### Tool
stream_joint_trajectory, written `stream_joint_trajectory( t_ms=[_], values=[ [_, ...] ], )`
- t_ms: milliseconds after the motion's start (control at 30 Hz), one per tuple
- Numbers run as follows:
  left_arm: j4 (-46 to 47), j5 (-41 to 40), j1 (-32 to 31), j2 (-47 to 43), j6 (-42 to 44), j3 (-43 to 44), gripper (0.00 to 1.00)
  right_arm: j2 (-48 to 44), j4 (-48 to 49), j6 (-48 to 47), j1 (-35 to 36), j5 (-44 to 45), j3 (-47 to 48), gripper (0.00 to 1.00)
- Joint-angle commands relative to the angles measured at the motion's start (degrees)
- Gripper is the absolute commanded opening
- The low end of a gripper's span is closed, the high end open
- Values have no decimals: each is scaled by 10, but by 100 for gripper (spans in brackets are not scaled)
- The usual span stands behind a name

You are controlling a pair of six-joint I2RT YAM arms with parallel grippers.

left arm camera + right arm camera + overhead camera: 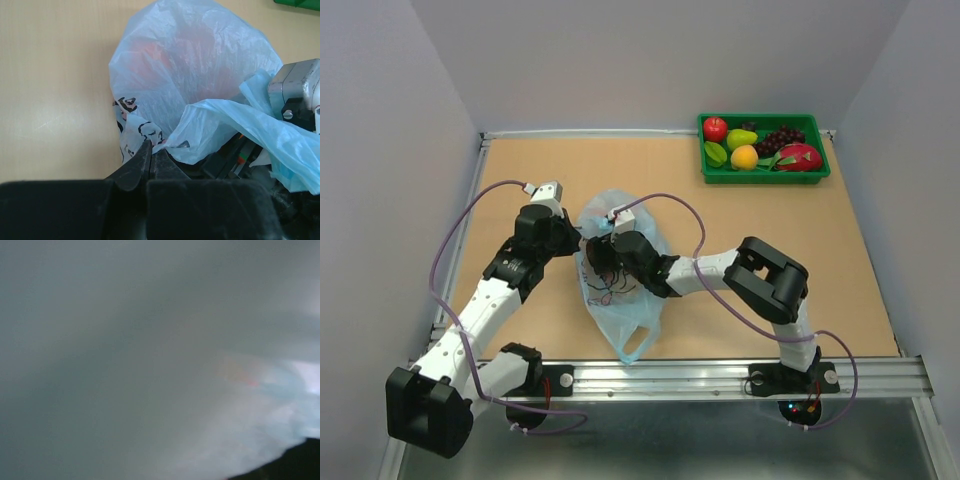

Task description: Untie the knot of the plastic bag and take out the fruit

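The light blue plastic bag (620,312) (200,85) lies at the middle of the table, between both arms. My left gripper (577,238) (152,148) is at the bag's left rim, shut on a printed fold of the plastic. My right gripper (603,256) reaches in from the right, its fingers buried in the bag's folds. Its wrist body (296,92) shows among the plastic in the left wrist view. Film covers the right wrist view, so its jaws are hidden. An orange-red fruit (155,52) shows dimly through the bag. The knot is hidden.
A green tray (765,177) holding several fruits stands at the back right corner. White walls close in the table on the left, back and right. A metal rail (670,377) with the arm bases runs along the near edge.
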Motion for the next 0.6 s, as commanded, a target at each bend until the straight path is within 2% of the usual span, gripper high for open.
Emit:
stream_joint_trajectory(
  t_ms=[0,67,200,300,400,433,567],
  values=[
    [21,14,-2,-2,3,-1,4,26,30,25,-7,19,16,93],
    [22,17,-2,-1,3,-1,4,31,45,36,-7,16,20,99],
    [23,20,-2,3,3,-1,4,47,69,50,-7,14,26,99],
    [23,19,-2,3,3,-1,4,49,87,58,-7,22,20,89],
    [22,13,-2,0,3,-1,4,36,110,56,-8,22,0,68],
    [22,12,-2,-1,3,-1,4,21,113,55,-7,18,-16,57],
    [18,-5,-1,-4,0,1,4,-30,114,39,-8,-17,-67,40]
  ],
)
